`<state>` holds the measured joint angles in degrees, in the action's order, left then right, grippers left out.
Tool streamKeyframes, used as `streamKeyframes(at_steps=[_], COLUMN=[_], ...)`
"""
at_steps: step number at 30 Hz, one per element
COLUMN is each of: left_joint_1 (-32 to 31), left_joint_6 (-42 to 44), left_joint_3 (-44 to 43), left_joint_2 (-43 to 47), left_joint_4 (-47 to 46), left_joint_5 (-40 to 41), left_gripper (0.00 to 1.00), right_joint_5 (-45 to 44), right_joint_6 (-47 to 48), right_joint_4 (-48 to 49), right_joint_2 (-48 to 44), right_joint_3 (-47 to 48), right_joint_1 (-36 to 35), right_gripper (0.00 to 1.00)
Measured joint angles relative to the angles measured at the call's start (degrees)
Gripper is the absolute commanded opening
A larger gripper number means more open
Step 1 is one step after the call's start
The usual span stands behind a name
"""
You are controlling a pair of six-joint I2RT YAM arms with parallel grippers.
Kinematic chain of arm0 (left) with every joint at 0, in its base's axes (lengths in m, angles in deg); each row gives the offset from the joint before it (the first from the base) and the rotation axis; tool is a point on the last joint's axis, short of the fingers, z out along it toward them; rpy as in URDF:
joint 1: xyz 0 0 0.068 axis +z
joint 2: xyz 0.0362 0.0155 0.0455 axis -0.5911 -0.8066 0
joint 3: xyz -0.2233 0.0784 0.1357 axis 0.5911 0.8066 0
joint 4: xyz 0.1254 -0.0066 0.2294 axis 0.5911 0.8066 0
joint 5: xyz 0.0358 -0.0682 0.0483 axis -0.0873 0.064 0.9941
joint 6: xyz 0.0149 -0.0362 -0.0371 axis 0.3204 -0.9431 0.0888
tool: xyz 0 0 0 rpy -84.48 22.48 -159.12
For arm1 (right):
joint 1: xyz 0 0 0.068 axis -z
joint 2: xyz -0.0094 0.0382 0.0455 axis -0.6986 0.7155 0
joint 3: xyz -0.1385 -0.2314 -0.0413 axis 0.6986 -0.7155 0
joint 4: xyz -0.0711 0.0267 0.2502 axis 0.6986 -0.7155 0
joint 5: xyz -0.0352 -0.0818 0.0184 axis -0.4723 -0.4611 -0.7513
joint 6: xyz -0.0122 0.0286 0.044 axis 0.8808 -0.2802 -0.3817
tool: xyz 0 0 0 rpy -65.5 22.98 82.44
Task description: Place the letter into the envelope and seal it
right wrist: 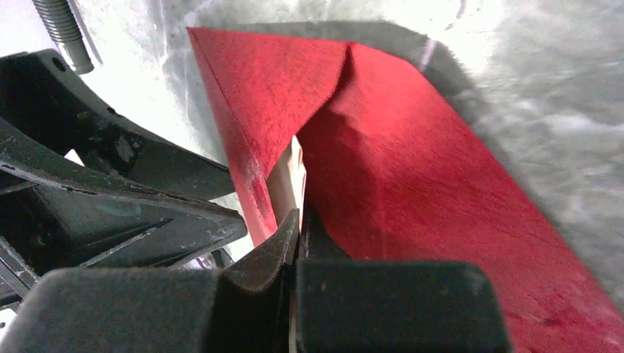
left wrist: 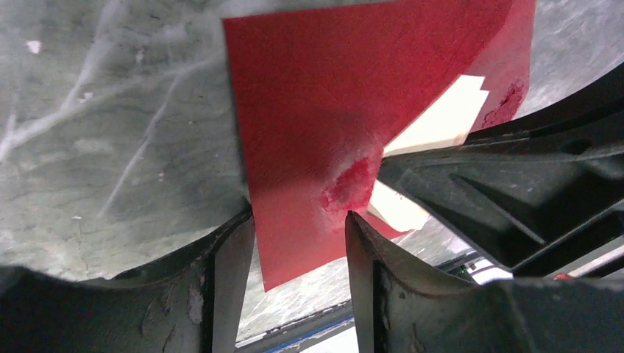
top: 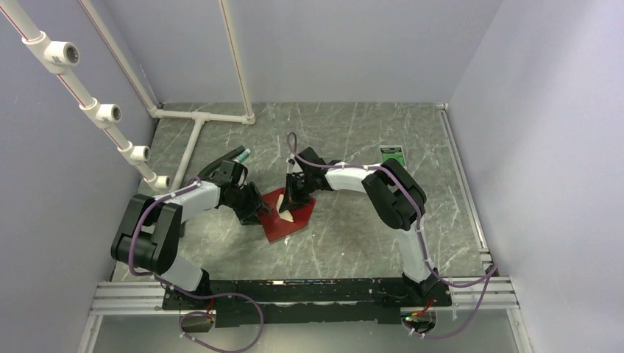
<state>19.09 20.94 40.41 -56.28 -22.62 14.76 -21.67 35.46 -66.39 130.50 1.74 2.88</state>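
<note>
One end of the letter [left wrist: 440,119] sticking out of the envelope [left wrist: 309,95] (red, lying on the table [top: 353,235]), pinched in the closed right gripper [right wrist: 296,220]. Left gripper [left wrist: 299,222] with jaws apart, astride the envelope's corner.

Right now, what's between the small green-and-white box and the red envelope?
The right arm lies across that stretch, reaching from near the box toward the envelope. The top view shows it.

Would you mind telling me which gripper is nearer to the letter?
Right. The right gripper is shut on the letter at the mouth of the envelope; the left gripper stands open astride the envelope's edge, close beside the letter.
</note>
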Motion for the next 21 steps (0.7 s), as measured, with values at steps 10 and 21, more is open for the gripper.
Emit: streamKeyframes(at_steps=[10,21], left_joint_1=[0.0,0.0], left_joint_6=[1.1,2.1], left_joint_3=[-0.3,-1.8], left_joint_2=[-0.8,-2.6], left_joint_4=[-0.7,-0.7], left_joint_5=[-1.0,-1.1], left_gripper=[0.51,0.47], right_joint_5=[-2.2,-11.9], right_joint_6=[1.0,3.1], right_joint_4=[-1.7,-8.3], right_joint_2=[-1.8,-6.7], right_joint_3=[0.1,-0.2], right_joint_1=[-1.3,-1.4], right_gripper=[0.47,0.31])
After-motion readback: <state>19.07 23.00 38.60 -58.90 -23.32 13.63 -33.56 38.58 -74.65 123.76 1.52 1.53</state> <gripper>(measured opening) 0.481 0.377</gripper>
